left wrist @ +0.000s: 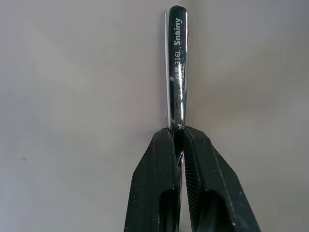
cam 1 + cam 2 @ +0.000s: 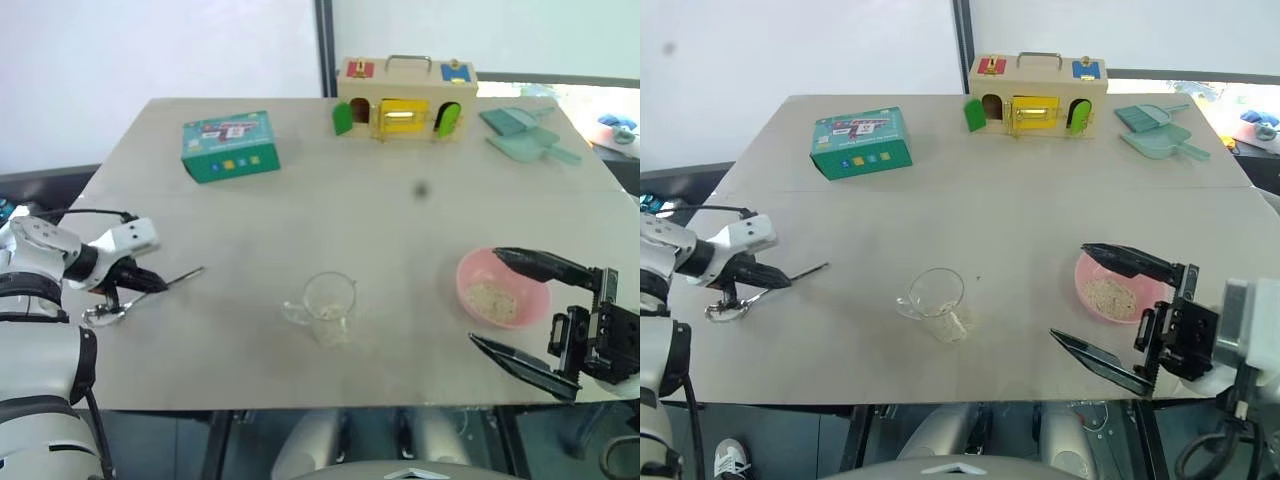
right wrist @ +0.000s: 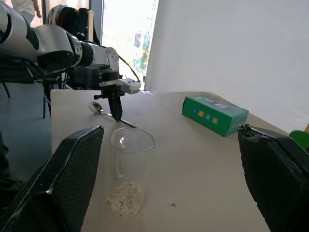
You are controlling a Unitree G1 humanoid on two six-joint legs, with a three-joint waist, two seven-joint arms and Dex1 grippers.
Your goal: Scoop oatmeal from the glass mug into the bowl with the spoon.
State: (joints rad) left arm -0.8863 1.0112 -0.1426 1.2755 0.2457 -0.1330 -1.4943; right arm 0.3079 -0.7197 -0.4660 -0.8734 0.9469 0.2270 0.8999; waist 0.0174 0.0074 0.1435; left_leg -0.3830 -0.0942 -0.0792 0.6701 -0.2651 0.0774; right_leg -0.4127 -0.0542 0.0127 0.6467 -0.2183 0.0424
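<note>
Gripping spoon [image 1: 176,72], left end effector [image 2: 140,281]

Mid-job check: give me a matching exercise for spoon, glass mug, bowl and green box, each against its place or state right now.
Things:
1. spoon
2. glass mug
3. bowl
4. green box

Places or states:
A. far left part of the table
B. pink, on the right part of the table
C. mid table, a little oatmeal at its bottom
D. handle pinched by the left gripper

Pairs: 1-D, 2-C, 3-B, 4-A
</note>
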